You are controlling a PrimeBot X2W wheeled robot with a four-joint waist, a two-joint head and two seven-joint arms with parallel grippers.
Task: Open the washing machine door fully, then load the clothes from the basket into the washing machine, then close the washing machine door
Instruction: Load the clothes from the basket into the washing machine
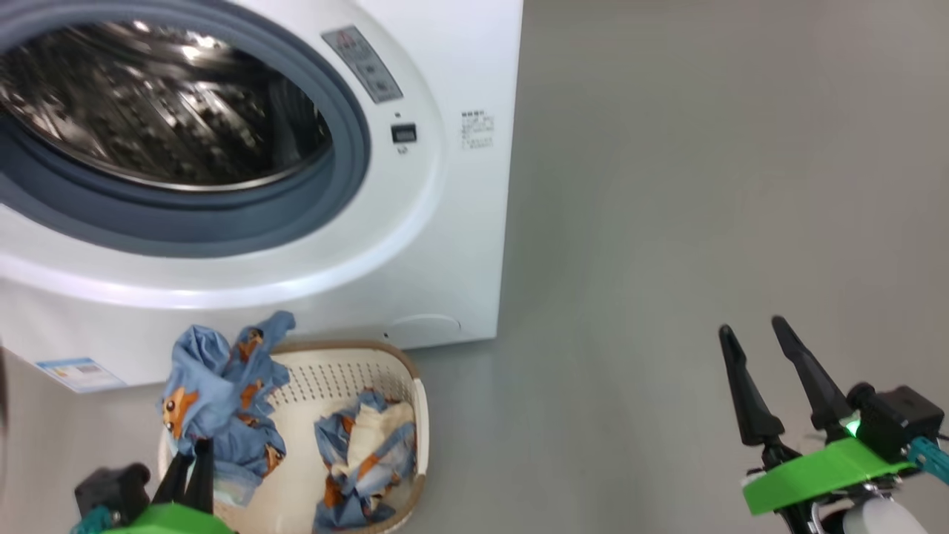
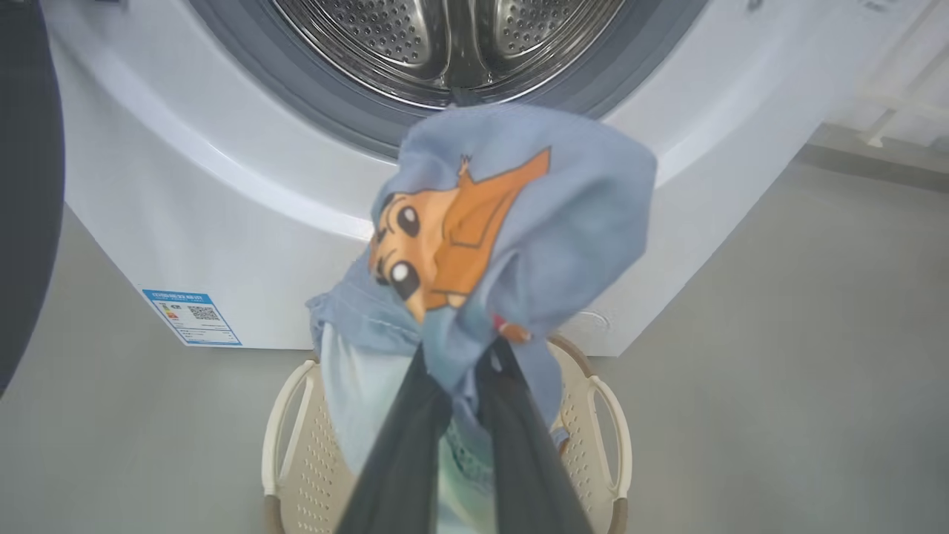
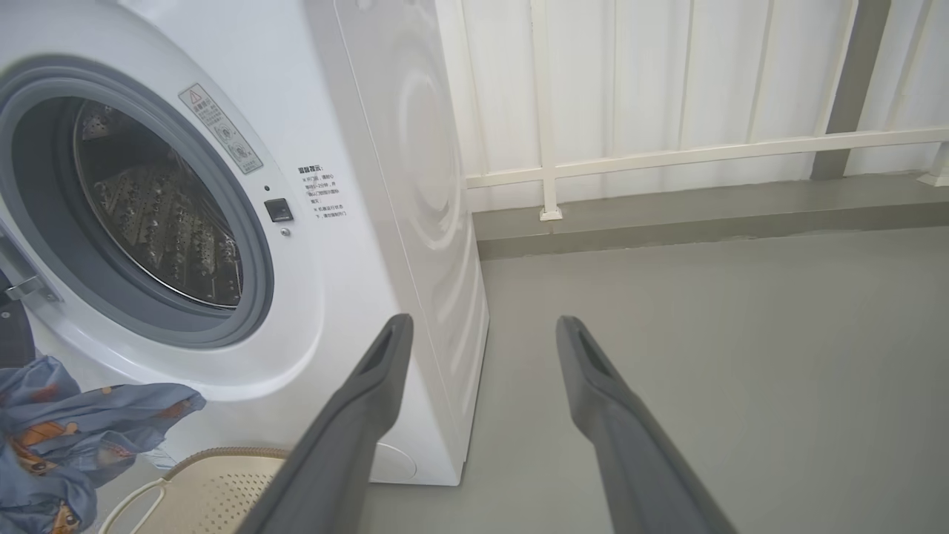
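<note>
At the left gripper (image 1: 194, 449): the two dark fingers are drawn almost together on a held bundle (image 1: 215, 386) of the clothes. The fabric is pinched between them, and in the left wrist view it is seen bunched above the tips.
Held bundle: light blue cloth printed with an orange and cream cartoon face. It is held up over the left part of the basket (image 1: 326, 378), in front of the machine's lower front panel and below the drum opening.
Basket: cream and perforated, with a brown rim and white side handles. It is set on the floor (image 1: 667, 222) just in front of the washing machine (image 1: 445, 222).
Second bundle (image 1: 367, 452): seen lying inside the basket toward its right side, apart from the held one.
Washing machine: the round opening is uncovered, with the steel drum (image 1: 163, 111) and grey-blue seal (image 1: 348, 148) exposed. A blue label (image 1: 78, 373) is stuck at the lower left corner.
Washing machine door (image 2: 26, 185): a dark glossy rim is seen at the left edge of the left wrist view, swung clear of the opening.
Right gripper (image 1: 750, 326): the fingers are spread wide with nothing between them. It is held over bare grey floor, well to the right of the machine and the basket.
</note>
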